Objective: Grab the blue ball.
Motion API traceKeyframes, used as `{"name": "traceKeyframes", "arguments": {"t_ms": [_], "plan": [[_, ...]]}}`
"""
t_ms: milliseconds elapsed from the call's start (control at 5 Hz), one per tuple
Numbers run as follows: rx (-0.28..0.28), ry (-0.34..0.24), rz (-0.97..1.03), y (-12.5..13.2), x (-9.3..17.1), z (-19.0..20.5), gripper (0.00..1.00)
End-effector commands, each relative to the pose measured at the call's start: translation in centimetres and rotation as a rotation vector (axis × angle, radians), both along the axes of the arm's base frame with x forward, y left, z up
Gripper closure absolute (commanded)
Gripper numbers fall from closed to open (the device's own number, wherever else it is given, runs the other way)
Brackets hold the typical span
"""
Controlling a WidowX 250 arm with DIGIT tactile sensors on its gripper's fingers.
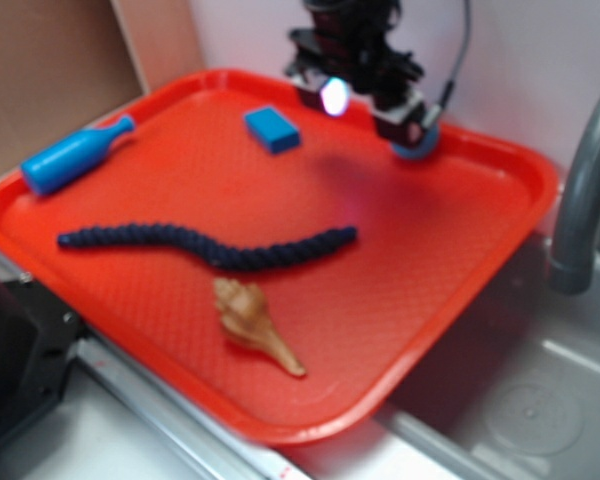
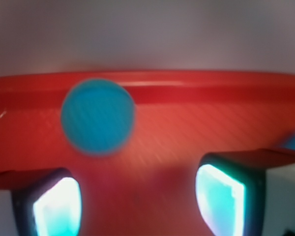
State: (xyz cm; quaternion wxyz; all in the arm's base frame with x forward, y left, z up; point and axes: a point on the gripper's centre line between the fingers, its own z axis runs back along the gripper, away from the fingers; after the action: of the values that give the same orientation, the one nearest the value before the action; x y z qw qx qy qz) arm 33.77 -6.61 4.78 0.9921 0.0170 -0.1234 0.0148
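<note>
2 fingers [image 2: 56, 206] stand spread, pinching nothing; the blue ball [image 2: 98, 117] sits ahead of them, nearer the left finger, by the red tray's [image 2: 211, 88] far rim. Shift left, advance, then close.

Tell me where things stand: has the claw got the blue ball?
Gripper open, empty, low over the tray's far edge. Blue ball just ahead, left of centre, not grasped. Nothing between fingers and ball.

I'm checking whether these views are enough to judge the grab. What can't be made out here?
- Blue ball: in the exterior view mostly hidden behind the claw; in the wrist view blurred, texture unreadable.
- Claw fingertips: cut off by the wrist view's bottom edge.
- Faucet: cut off at the exterior view's right edge.
</note>
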Motion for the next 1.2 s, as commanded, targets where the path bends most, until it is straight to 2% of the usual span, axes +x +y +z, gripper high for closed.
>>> {"name": "traceKeyframes", "arguments": {"t_ms": [0, 200, 600, 800, 1000], "plan": [[-0.016, -0.049, -0.099, -0.1, 4.2, 0.5, 0.0], [-0.025, -0.045, -0.12, -0.1, 4.5, 0.2, 1.0], [-0.015, -0.026, -0.11, 0.2, 4.8, 0.0, 1.0], [0.047, 0.108, -0.108, 0.9, 4.0, 1.5, 1.0], [0.012, 0.101, -0.015, 2.2, 0.7, 5.4, 1.0]]}}
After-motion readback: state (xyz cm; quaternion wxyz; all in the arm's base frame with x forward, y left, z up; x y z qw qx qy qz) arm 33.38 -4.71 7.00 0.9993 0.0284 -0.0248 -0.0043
